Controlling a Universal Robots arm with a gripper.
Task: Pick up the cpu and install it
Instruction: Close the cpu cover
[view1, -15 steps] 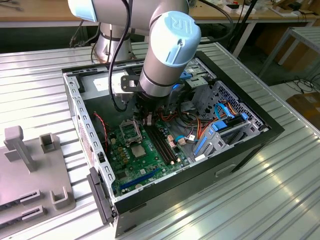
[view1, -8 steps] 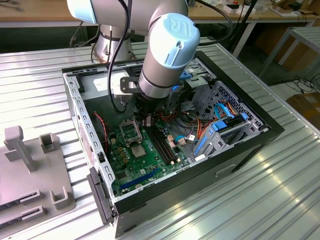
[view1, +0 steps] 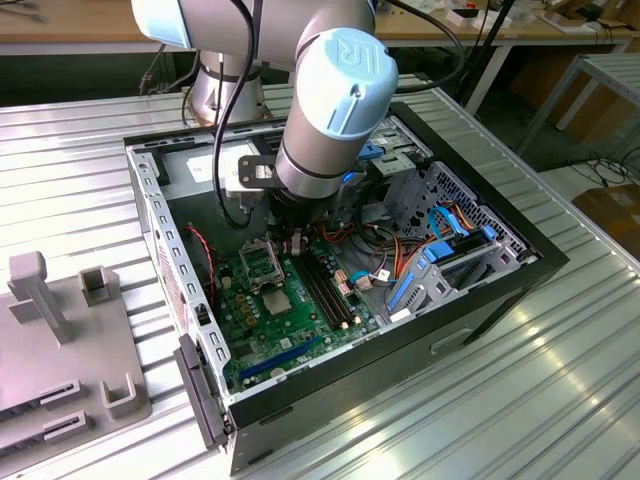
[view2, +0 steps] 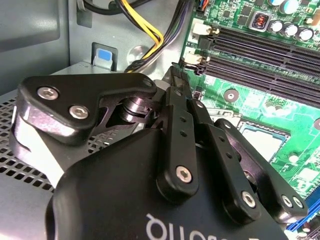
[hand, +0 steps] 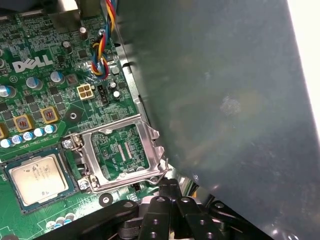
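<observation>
Silvery cpu (hand: 35, 177) lies flat in the socket on the green board (hand: 87, 109), beside the socket's opened metal frame; the claw (hand: 170, 184), pressed together, hangs near, empty.

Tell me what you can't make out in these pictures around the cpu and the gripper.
- Second wrist view: the gripper covers much of the cpu, so its seating is unclear.
- First wrist view: a blurred grey panel hides whatever lies behind it.
- Exterior view: the arm hides part of the motherboard, and the cpu is too small to judge whether it lies flat.
</observation>
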